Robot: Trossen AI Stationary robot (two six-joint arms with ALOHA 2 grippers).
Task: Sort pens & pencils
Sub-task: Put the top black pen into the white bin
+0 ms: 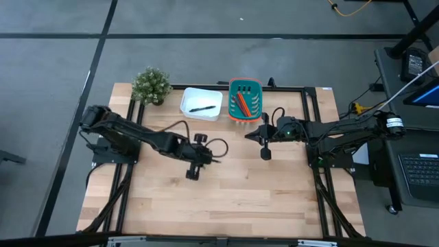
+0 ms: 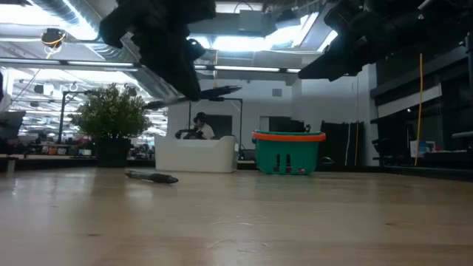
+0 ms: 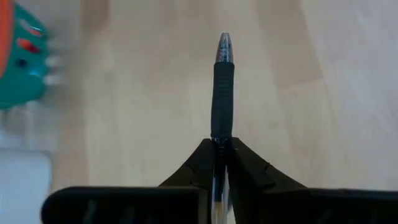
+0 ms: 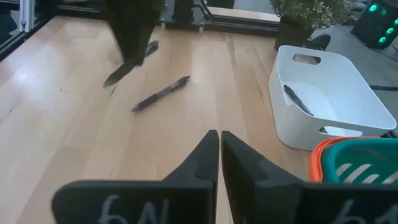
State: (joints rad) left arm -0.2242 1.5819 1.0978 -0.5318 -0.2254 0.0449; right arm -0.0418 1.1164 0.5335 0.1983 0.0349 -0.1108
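Two arms hang over my table (image 1: 226,199), the biggest thing in view. At its far edge I see a plant (image 1: 151,85), then a white bin (image 1: 202,103), then a teal basket (image 1: 245,100) with an orange rim, side by side.

My left arm reaches in toward the middle of the table. Its gripper (image 3: 221,146) is clamped on a black pen (image 3: 222,87); the wrist camera shows the pen pinched between the two fingers with its rubber grip and tip sticking out ahead. From the low camera, that pen (image 2: 199,94) is up in the air, well above the wood and roughly level.

My right arm comes in from the other side, with its gripper (image 4: 219,152) near the basket, fingers pressed together on nothing.

The pencils (image 1: 241,103) lie in the basket, orange-red against the teal. I cannot count them surely.

One pen (image 1: 201,108) lies in the white bin; the right wrist camera shows it (image 4: 298,99) on the bin floor. Another pen (image 4: 160,93) lies loose on the table, near the left gripper, and the low camera shows it (image 2: 151,176) flat on the wood.
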